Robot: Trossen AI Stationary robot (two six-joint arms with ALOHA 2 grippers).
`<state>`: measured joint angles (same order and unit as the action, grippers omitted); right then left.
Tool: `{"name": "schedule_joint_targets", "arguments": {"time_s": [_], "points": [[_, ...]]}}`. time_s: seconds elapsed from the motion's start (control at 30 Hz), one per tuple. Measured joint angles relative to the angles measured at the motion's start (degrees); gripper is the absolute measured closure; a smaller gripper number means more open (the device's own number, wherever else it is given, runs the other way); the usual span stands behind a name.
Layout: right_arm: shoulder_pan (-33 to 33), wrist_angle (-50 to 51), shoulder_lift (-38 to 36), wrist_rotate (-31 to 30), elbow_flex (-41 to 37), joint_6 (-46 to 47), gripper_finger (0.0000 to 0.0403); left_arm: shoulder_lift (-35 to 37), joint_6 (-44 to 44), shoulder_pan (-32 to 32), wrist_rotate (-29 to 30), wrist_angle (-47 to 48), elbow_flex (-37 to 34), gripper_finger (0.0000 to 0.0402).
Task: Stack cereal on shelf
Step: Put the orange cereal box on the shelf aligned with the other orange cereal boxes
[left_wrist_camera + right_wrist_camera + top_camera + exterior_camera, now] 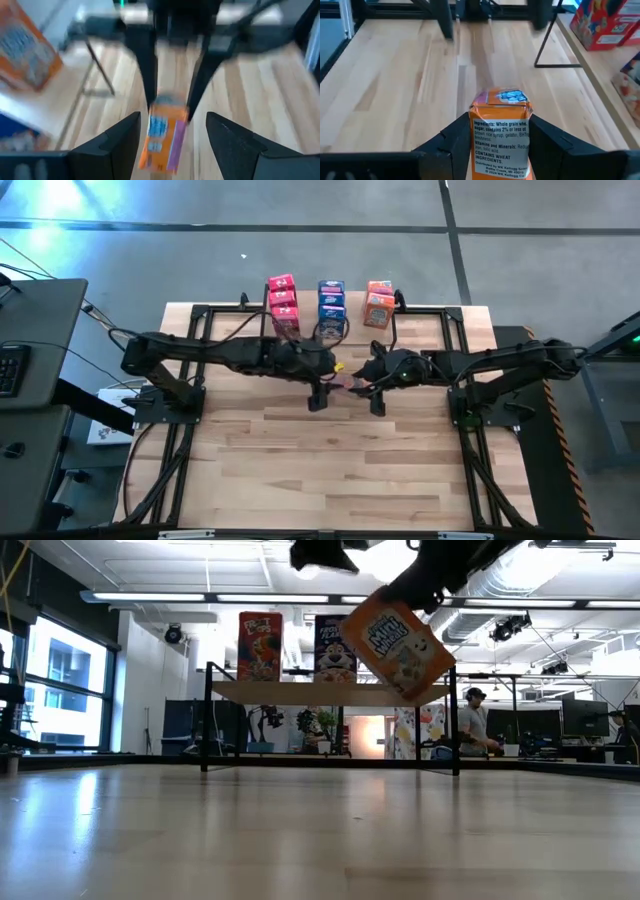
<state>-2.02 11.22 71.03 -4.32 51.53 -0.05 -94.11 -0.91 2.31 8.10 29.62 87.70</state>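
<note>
Overhead lights glare as the right gripper [501, 150] jaws clench an orange cereal box [501, 140], long axis tilted; shelf [330, 692] lies ahead; left gripper [172, 145] jaws released.

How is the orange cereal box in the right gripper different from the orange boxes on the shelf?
The held orange box hangs tilted in the air, clamped by the right gripper; the shelved orange boxes rest stacked on the shelf. The held one is over the table, apart from the shelf. All look alike in colour.

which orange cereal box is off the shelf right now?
The orange box clamped in the right gripper, held tilted in the air above the table. The other orange boxes sit on the shelf beside the blue stack.
</note>
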Motion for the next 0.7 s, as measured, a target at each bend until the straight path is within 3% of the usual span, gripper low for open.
{"name": "schedule_joint_targets", "arguments": {"time_s": [0.37, 0.7], "points": [[0.15, 3.81, -5.65, -2.62, 0.07, -2.65, 0.0249, 5.54, 0.96, 0.0, 0.0, 0.15, 0.09, 0.0185], [1.77, 7.05, -16.52, -4.04, 0.07, -7.13, 0.0249, 8.17, 2.9, 0.0, 0.03, 2.01, 0.11, 0.0185]]}}
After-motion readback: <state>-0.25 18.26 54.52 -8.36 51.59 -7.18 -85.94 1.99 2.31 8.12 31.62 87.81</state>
